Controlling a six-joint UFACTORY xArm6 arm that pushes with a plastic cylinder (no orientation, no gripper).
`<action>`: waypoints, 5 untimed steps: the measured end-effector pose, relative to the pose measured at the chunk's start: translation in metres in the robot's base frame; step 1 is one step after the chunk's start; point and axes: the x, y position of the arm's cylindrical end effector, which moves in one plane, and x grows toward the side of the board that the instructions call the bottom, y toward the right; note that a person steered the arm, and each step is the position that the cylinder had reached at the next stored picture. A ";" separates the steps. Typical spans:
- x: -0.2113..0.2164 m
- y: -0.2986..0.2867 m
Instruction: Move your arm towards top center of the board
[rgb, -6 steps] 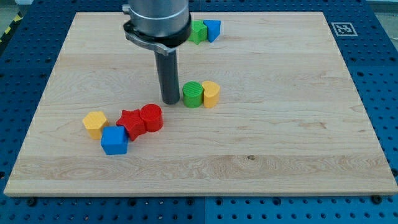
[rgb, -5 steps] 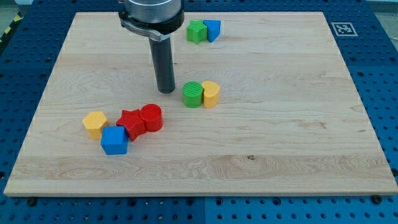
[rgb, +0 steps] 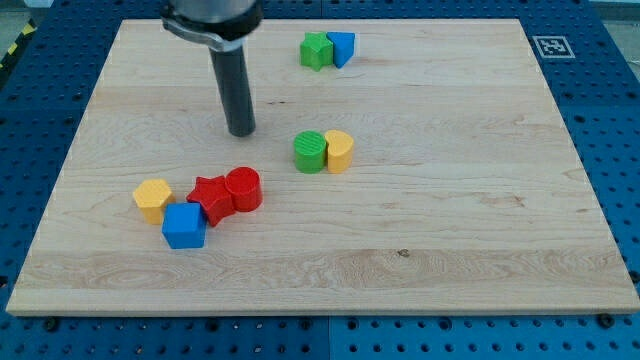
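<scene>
My tip (rgb: 241, 132) sits on the bare wood in the upper left-centre of the frame, touching no block. The rod (rgb: 233, 90) rises straight from it to the grey collar cut off by the view's top edge. There are no jaws on this tool; it is a plain rod and holds nothing.

The top centre of the board (rgb: 420, 240) lies up and to the right of my tip. Near that spot, close to the top edge, a green block (rgb: 317, 50) and a blue block (rgb: 341, 47) stand touching, green on the left; their exact shapes I cannot make out.

Nearest my tip, to its right and slightly lower, is a green cylinder (rgb: 311, 152), clearly apart from it. A yellow block (rgb: 339, 151) with a rounded top touches that cylinder's right side.

Lower left of the frame, below my tip, is a cluster. A red cylinder (rgb: 243, 189) touches a red star-shaped block (rgb: 211, 198) on its left. A blue cube (rgb: 184, 225) sits just below and left of the star, touching or nearly so. A yellow block (rgb: 153, 199), roughly hexagonal, lies at the left end, just beside the blue cube.

A black-and-white marker tag (rgb: 552, 46) lies just outside the board's upper right corner. Blue perforated table (rgb: 45, 80) surrounds the board.
</scene>
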 end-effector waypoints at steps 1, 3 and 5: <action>-0.044 -0.017; -0.142 0.004; -0.170 0.039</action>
